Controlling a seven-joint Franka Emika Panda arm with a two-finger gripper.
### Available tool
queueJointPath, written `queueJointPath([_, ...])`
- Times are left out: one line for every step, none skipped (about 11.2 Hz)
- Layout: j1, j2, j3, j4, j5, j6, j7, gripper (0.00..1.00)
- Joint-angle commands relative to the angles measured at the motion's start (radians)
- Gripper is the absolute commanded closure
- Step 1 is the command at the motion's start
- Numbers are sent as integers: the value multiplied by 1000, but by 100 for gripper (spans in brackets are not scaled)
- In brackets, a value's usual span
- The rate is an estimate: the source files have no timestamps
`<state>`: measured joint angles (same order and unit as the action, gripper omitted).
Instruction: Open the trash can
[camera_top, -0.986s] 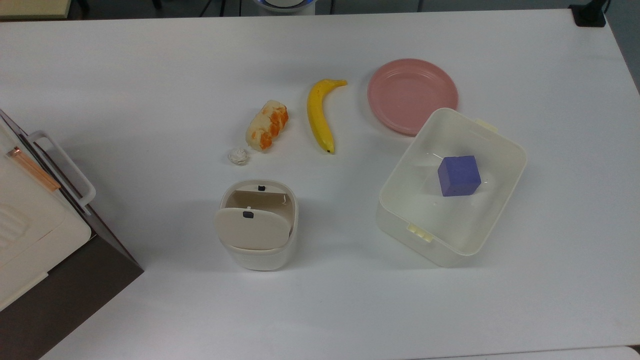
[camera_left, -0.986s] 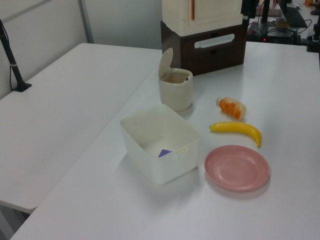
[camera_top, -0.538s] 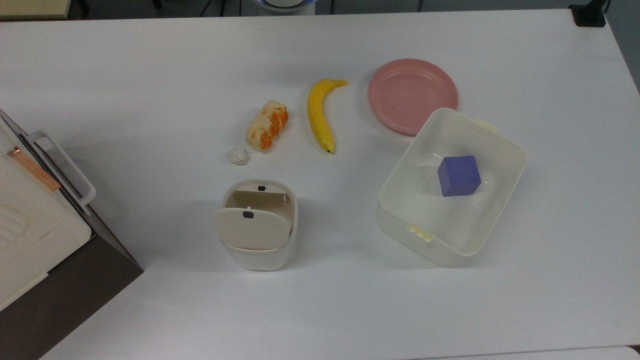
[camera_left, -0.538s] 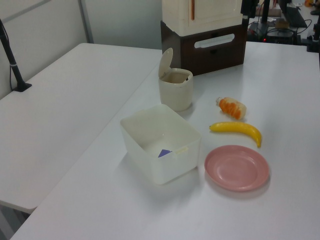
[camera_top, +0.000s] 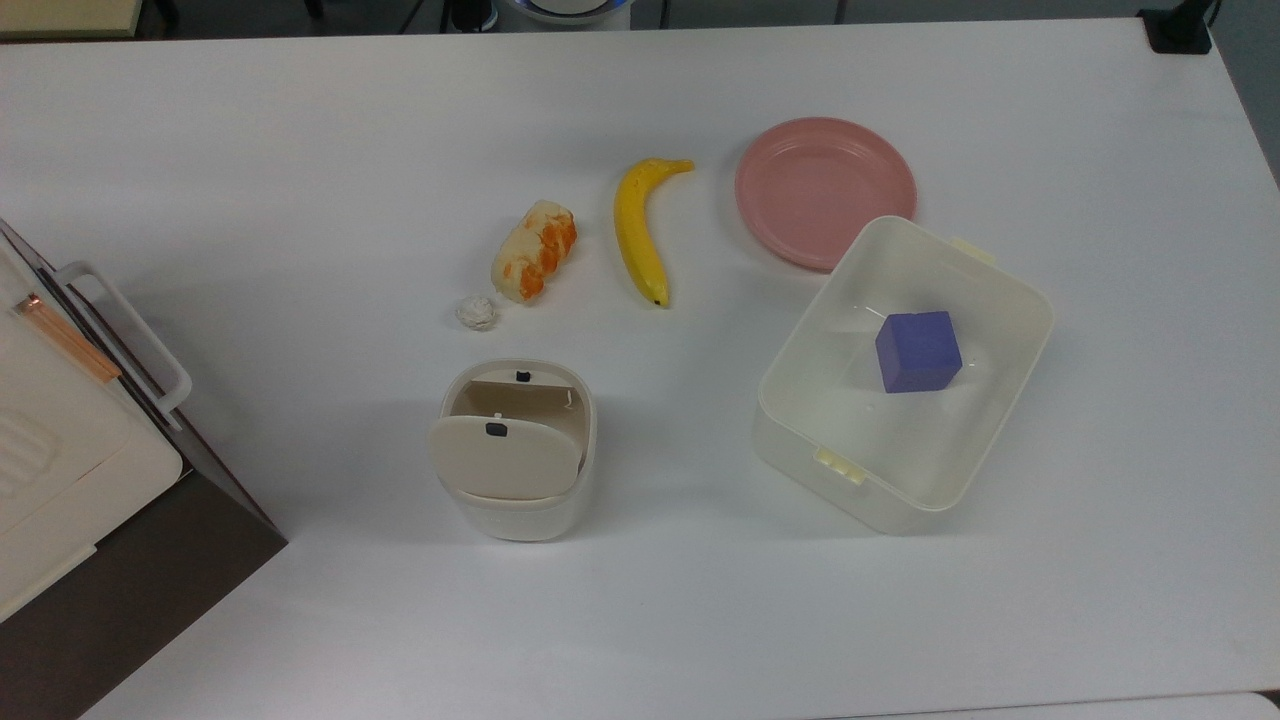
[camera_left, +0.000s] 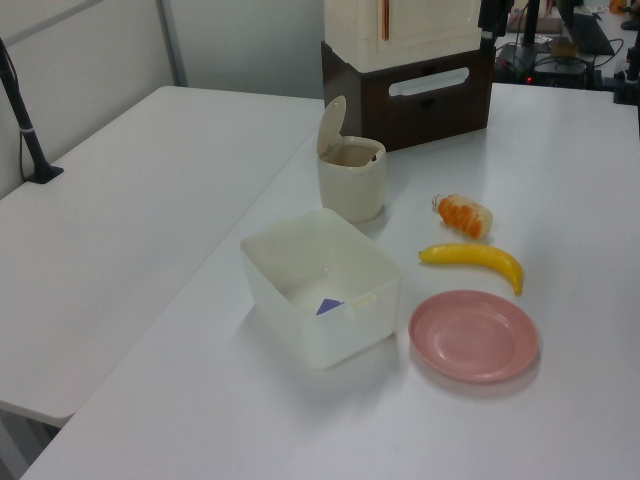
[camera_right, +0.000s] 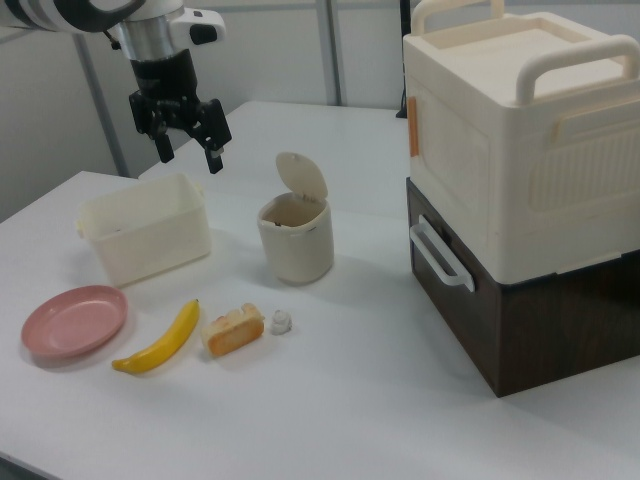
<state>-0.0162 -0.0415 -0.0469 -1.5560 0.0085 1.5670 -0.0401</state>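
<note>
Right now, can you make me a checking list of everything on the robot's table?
Surface: white table, nothing spilled.
Job's things: trash can, lid standing up, open.
Clutter: banana, pink plate, orange-and-cream food piece, small white crumpled ball, tub holding a purple cube.
Grippers: gripper open, high above the tub in the right view, holding nothing.
Cables: dark ones by the black stands at the left view's top right.
Surroundings: cream box stacked on a brown drawer unit; second white table.
</note>
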Motion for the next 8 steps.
queueJointPath([64, -18, -43, -26, 10, 28, -4, 0])
queueJointPath([64, -18, -44, -24, 10, 27, -4, 0])
queueJointPath([62, -18, -45, -24, 10, 28, -4, 0])
queueJointPath([62, -18, -45, -24, 10, 28, -4, 0])
queueJointPath([62, -18, -44, -26, 10, 28, -4, 0])
queueJointPath([52, -18, -44, -29, 11, 28, -4, 0])
queueJointPath([27, -18, -39, -27, 13, 28, -4, 0])
queueJointPath([21, -18, -34, -26, 13, 30, -6, 0])
